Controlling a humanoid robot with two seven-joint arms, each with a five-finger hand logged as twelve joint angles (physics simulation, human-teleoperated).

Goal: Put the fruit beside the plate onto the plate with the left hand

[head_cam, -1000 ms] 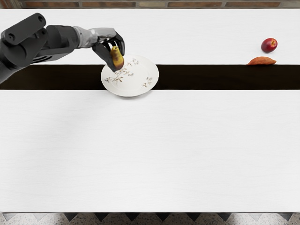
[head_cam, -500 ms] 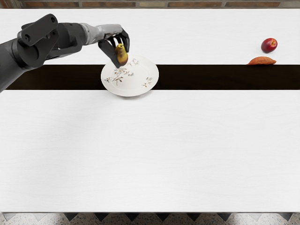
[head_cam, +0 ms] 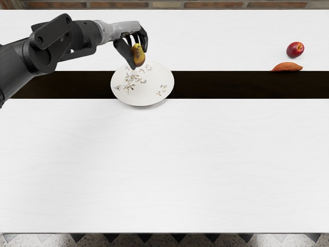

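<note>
Up in the upper left of the frame, the dark left robot hand (head_cam: 131, 43) grips a small yellow-brown pear (head_cam: 138, 53). The pear hangs just over the top edge of the round white flowered plate (head_cam: 150, 95), not on it yet. Next, I think, it must come down and let go softly. Far right on the white bench (head_cam: 164, 164) lie a round red apple (head_cam: 295, 49) and a flat orange fruit piece (head_cam: 287, 67), well out of the way.

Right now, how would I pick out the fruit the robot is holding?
Find the white flowered plate across the dark strip. At its far rim the left hand holds a yellow-brown pear. The red fruit and the orange one lie far right.
</note>
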